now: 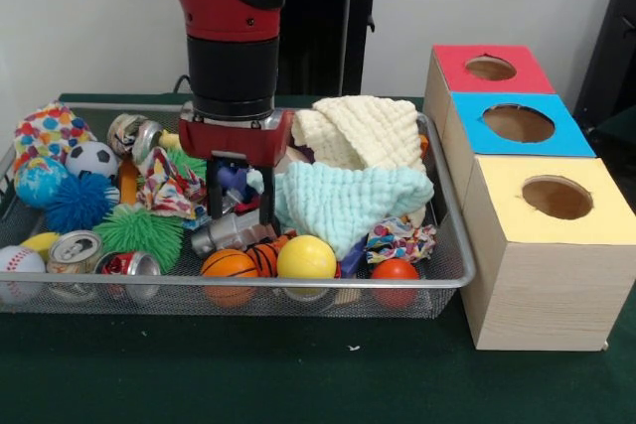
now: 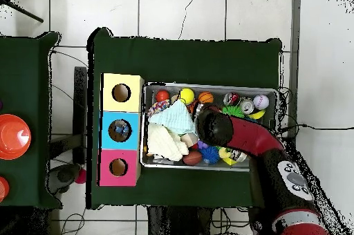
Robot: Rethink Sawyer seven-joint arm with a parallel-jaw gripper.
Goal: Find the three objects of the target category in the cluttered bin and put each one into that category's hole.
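Note:
My gripper (image 1: 239, 198) reaches down into the middle of the wire bin (image 1: 449, 208), fingers spread and open. A small blue-purple item shows between them, and a blocky grey object (image 1: 232, 234) lies just below the tips. To its right lie a mint cloth (image 1: 343, 201) and a cream cloth (image 1: 363, 131). In front sit a basketball (image 1: 229, 265), a yellow ball (image 1: 306, 257) and an orange ball (image 1: 396, 270). In the overhead view the arm (image 2: 216, 128) hides the gripper over the bin (image 2: 211, 87).
Beside the bin stand three wooden boxes with holes: red (image 1: 490, 68), blue (image 1: 518, 123), yellow (image 1: 556, 198). The bin's left side holds cans (image 1: 75, 250), a baseball (image 1: 20, 263), a soccer ball (image 1: 91, 158), spiky balls (image 1: 139, 232) and patterned cloths (image 1: 169, 186).

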